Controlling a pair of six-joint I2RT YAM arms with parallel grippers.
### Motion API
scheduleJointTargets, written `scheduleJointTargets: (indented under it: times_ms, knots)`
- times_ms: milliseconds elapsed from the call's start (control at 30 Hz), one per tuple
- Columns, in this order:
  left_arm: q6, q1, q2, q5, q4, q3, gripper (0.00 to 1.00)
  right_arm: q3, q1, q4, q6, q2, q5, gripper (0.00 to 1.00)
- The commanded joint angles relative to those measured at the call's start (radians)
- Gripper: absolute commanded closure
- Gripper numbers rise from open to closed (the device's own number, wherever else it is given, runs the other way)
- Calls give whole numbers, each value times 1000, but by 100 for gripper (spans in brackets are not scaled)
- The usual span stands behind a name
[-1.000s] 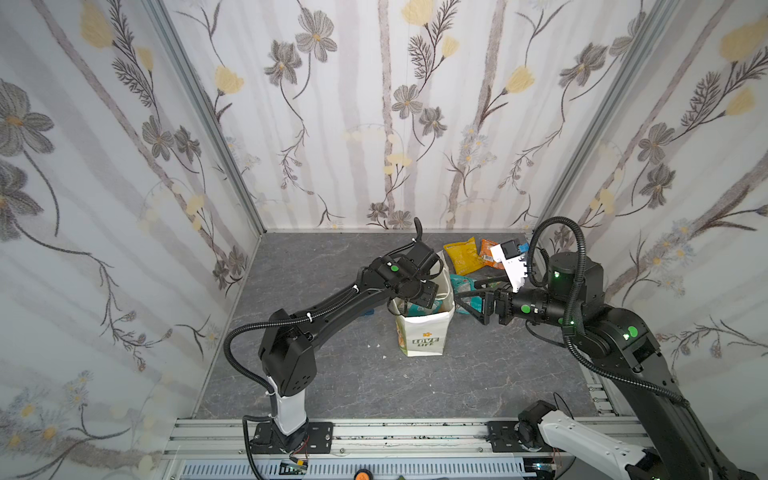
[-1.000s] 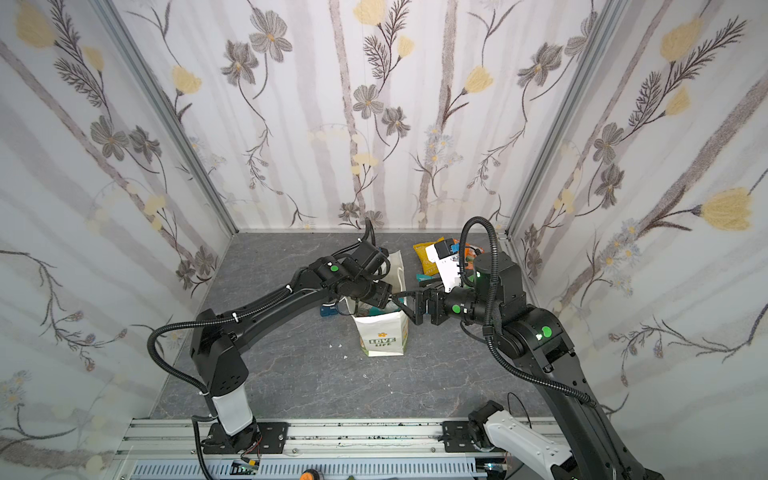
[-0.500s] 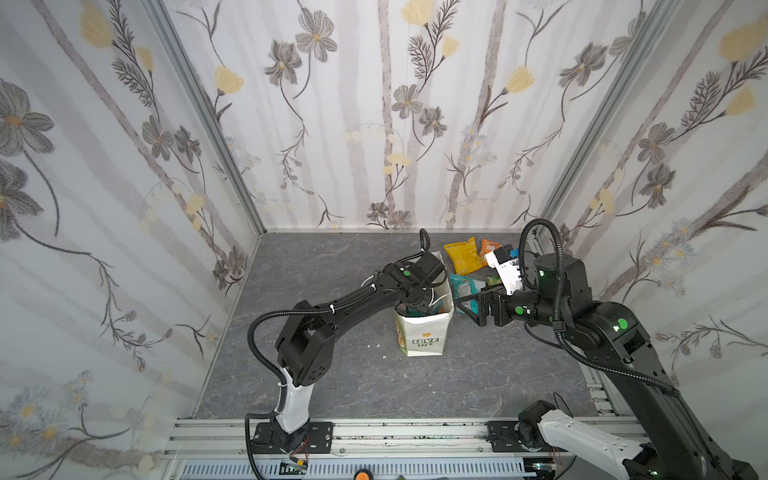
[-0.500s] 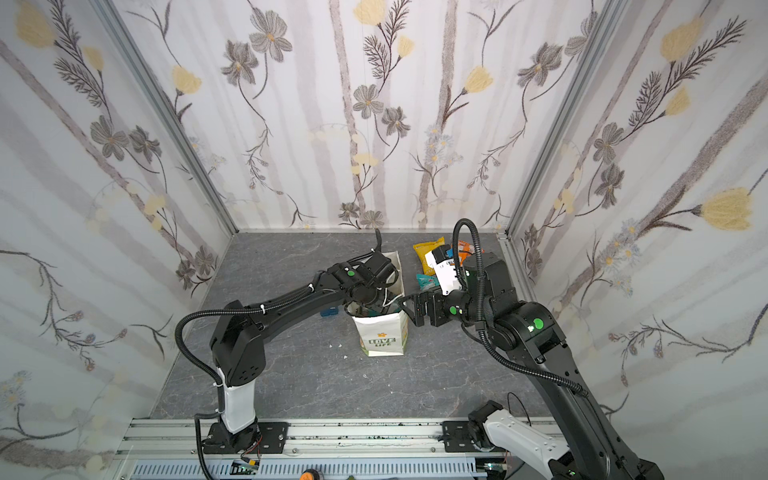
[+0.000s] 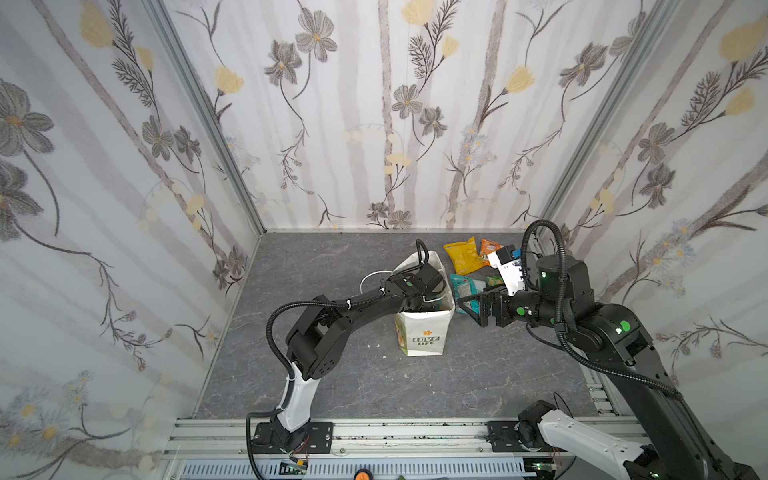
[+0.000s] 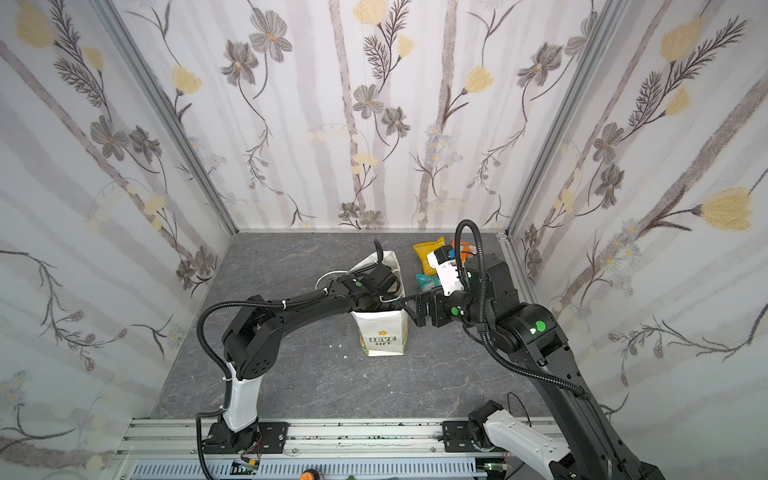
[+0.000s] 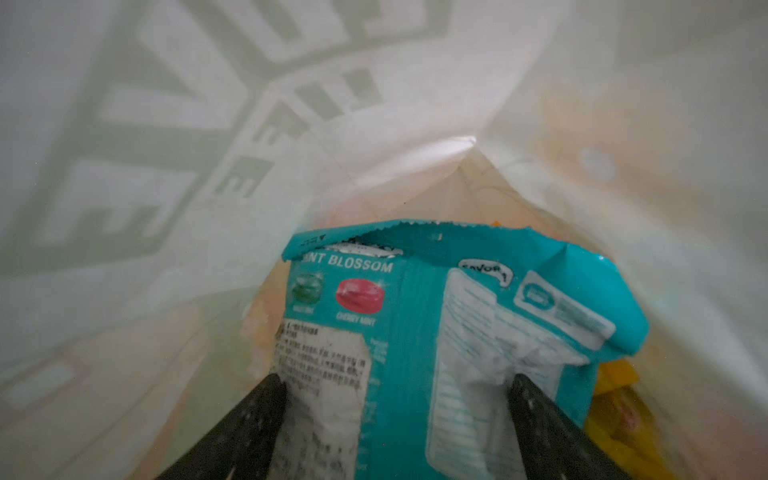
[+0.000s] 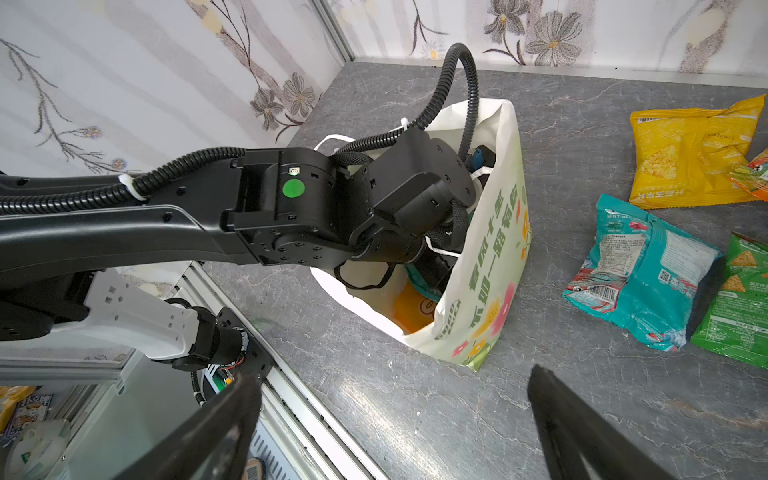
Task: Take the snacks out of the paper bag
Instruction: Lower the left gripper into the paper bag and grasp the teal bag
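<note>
- The paper bag [image 5: 424,332] stood upright near the middle of the bench [image 5: 332,266], its mouth open.
- The left gripper [image 7: 397,380] was down inside the bag. Its jaws were spread wide over a teal mint packet [image 7: 415,299], not pinching it. Whether the tips touched it could not be told.
- An orange packet [image 8: 411,309] lay deeper in the bag.
- The right gripper [image 8: 392,374] hovered just beside the bag, its jaws wide apart and empty.
- Out on the bench, to the right of the bag, lay a yellow packet [image 8: 694,153], a second orange packet [image 8: 753,176], a second teal packet [image 8: 640,278] and a green packet [image 8: 735,316], all close together.
</note>
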Motion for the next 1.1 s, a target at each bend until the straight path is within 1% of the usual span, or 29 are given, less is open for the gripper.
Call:
scheduleJointTargets:
  times_ms: [0,67,233,267,333,467,667,1067]
  knots:
    - [-15,4,28,-3,-33,-18,19,-3,1,18,0,-1,2,1]
    - [-18,4,36,5,-35,-17,26,-3,0,20,1,-1,3,1]
    - [-23,3,20,9,-44,-16,53,-13,0,35,11,0,9,1]
    - [-21,4,15,8,-47,-15,57,-18,0,42,13,-1,11,1]
    - [-18,4,4,12,-56,-9,67,-29,0,54,21,2,16,1]
    - [-18,4,-20,17,-65,-2,82,-54,0,82,37,5,14,1]
    - [-15,3,-51,30,-86,19,100,-91,1,114,52,13,17,1]
    - [-3,1,-122,26,-137,58,100,-124,-1,141,59,31,25,1]
